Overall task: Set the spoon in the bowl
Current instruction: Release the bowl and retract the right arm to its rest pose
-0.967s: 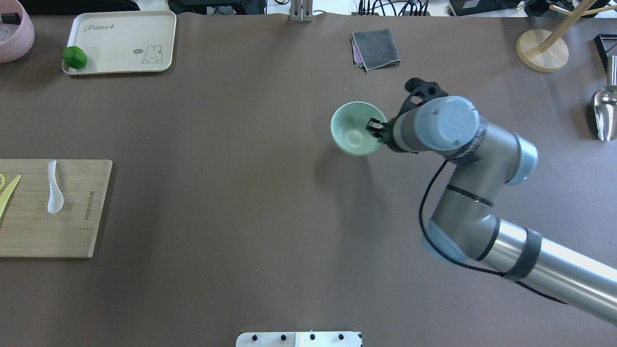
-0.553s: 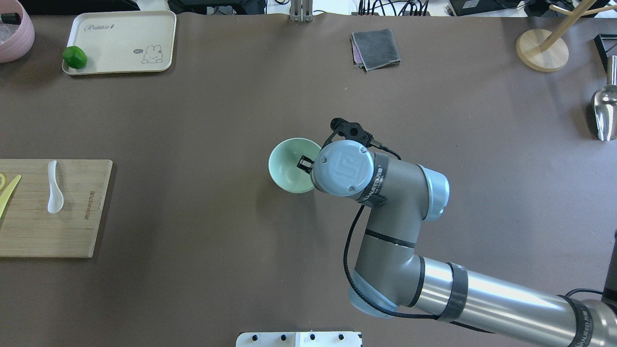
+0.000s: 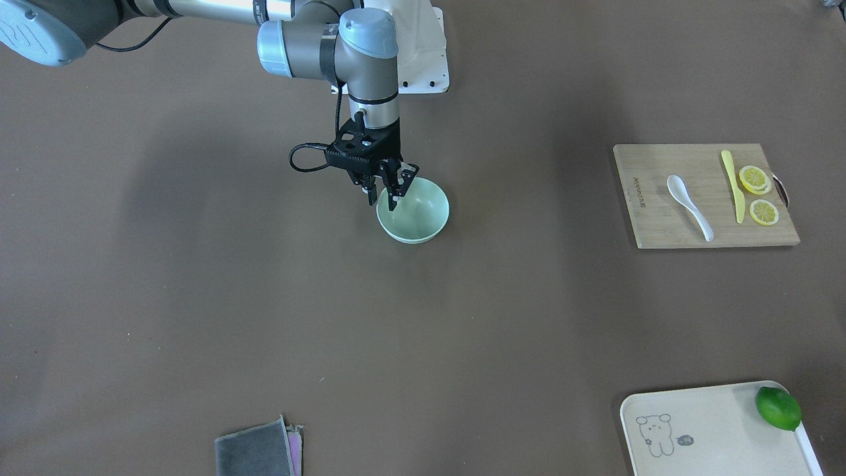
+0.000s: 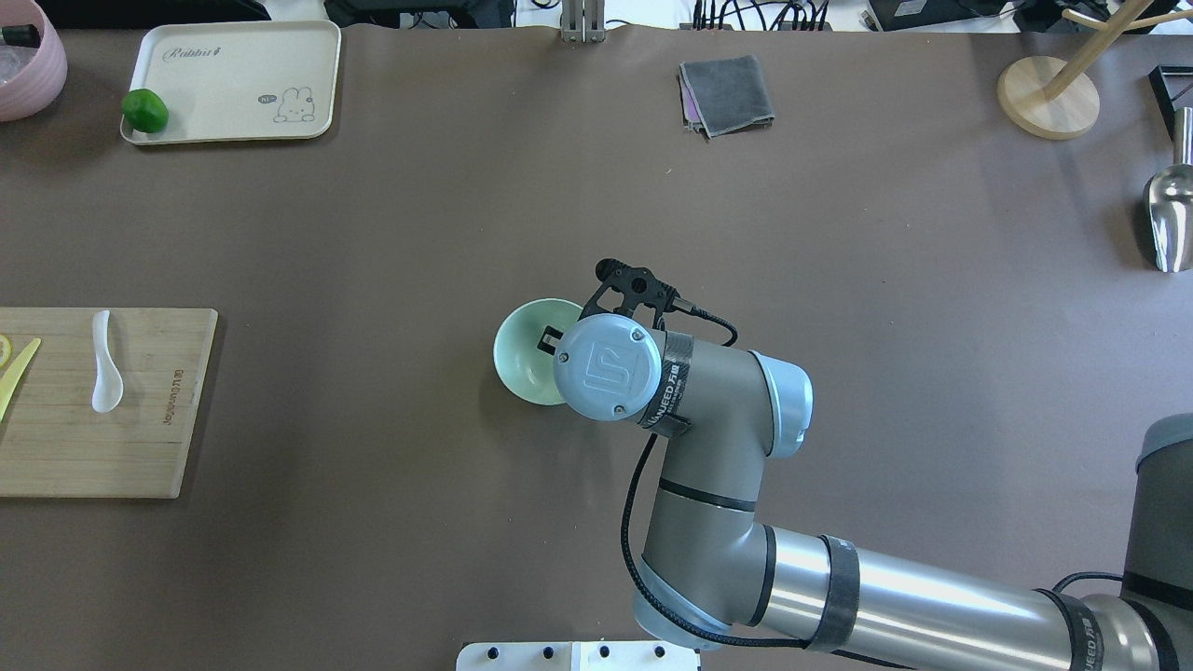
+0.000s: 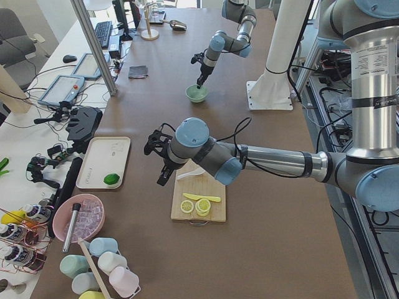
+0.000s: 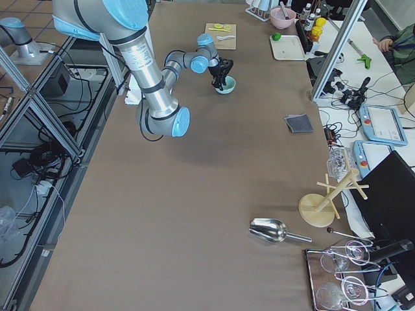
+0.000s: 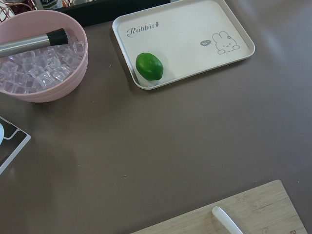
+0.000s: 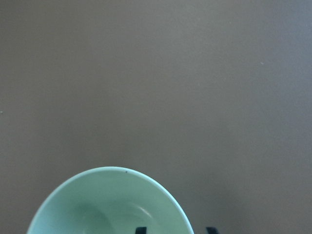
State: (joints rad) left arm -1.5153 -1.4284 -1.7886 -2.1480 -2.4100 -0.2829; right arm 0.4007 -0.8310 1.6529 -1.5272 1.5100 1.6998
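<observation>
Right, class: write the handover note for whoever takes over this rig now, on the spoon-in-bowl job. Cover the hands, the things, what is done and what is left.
The right hand is opening on the rim of the bowl, one finger inside and one outside, mid-table.
The left hand hovers by the edge of the cutting board; whether it is open or shut cannot be told.
The spoon lies on the cutting board beside the yellow knife, with no hand on it.
Done: bowl grasped.
Left: finish releasing the bowl, pick up the spoon, set it in the bowl.
</observation>
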